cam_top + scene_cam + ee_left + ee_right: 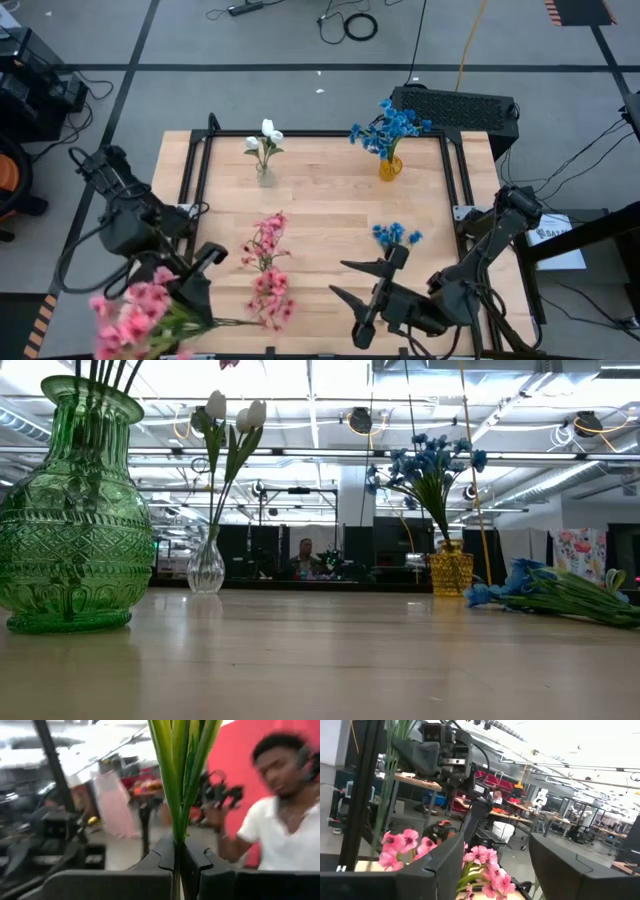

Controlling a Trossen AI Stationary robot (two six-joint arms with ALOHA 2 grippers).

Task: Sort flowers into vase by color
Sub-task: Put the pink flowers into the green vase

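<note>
My left gripper [200, 305] is over the table's near left corner, shut on a pink flower sprig [130, 318]. More pink flowers [268, 268] stand in the green vase [72, 510] near the front edge. White flowers [266, 138] sit in a clear vase [206, 565] at the far left. Blue flowers [388, 128] sit in a yellow vase [390, 168] at the far right. One blue sprig [397, 235] lies flat on the table. My right gripper [350, 283] is open and holds nothing, near the front edge, right of the pink flowers. My left gripper pinches the sprig's green stems and leaves [178, 836] between its two shut fingers, which lie across them. The sprig is lifted clear of the table. Its pink blossoms [128, 312] reach out past the table's near left corner, and its thin stem end [245, 322] points right.
A black frame [195, 170] runs along the table's left, far and right edges. A dark box [455, 105] stands behind the far right corner. A person in a white shirt [280, 835] shows beyond the table in the left wrist view.
</note>
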